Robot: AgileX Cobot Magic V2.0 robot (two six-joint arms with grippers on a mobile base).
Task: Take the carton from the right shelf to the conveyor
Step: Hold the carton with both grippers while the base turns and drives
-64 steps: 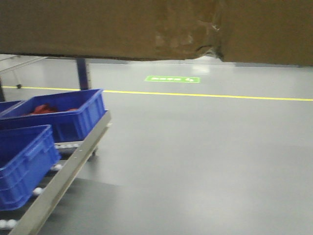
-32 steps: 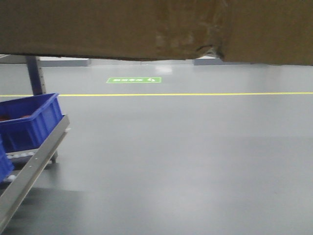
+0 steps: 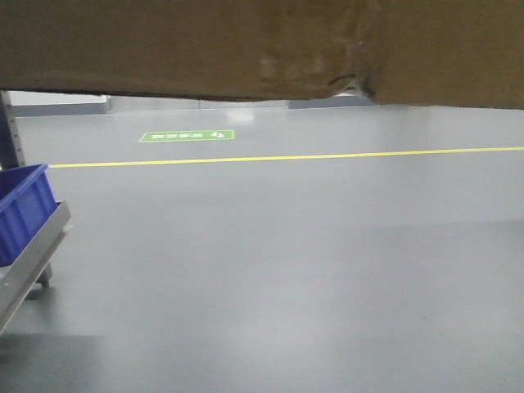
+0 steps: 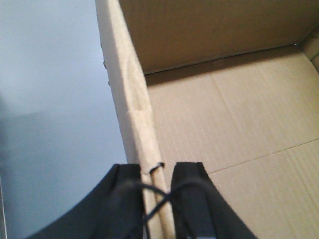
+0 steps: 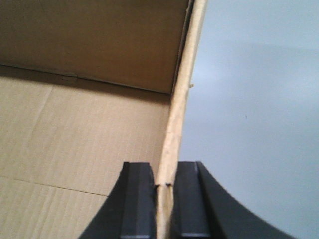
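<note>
Carton (image 3: 164, 45) fills top strip of front view; torn taped seam upper right of centre. L gripper (image 4: 158, 191), bottom centre of its wrist view, pinches one carton wall: one finger inside, one outside. R gripper (image 5: 164, 186) clamps opposite wall likewise. Right shelf (image 3: 31, 254) rail + blue bin (image 3: 23, 209) at lower-left edge. Grey floor (image 3: 311, 270) w/ yellow line (image 3: 344, 154) below carton.
</note>
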